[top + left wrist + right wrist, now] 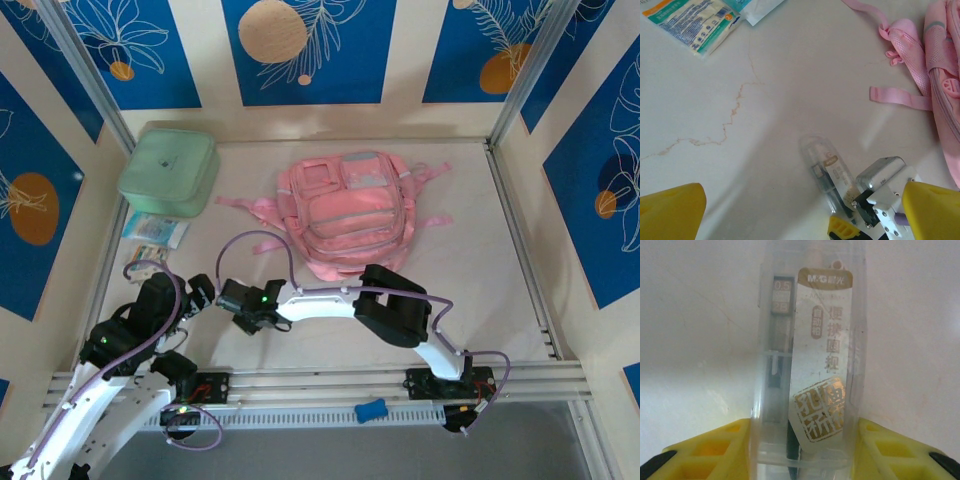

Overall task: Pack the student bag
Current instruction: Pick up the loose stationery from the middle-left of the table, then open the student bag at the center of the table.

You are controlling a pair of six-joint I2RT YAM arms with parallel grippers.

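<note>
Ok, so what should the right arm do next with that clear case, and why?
Probably lift it a little. The right gripper looks closed on the end of the clear case, over the table and apart from the student bag. I can't tell whether the case is off the surface yet, so a small lift makes sure it is clear before travelling.

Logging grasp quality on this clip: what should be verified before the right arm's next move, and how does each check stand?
1. Right gripper closed on the clear M&G case: ok, its yellow fingers sit against both sides.
2. Case lifted off the table: cannot tell.
3. Left gripper free: ok, open and holding nothing.
4. Student bag open to take the case: cannot tell, no opening shows from above.
5. Route from case to bag: not ok, a loose pink strap lies on the table between them and might snag.
</note>
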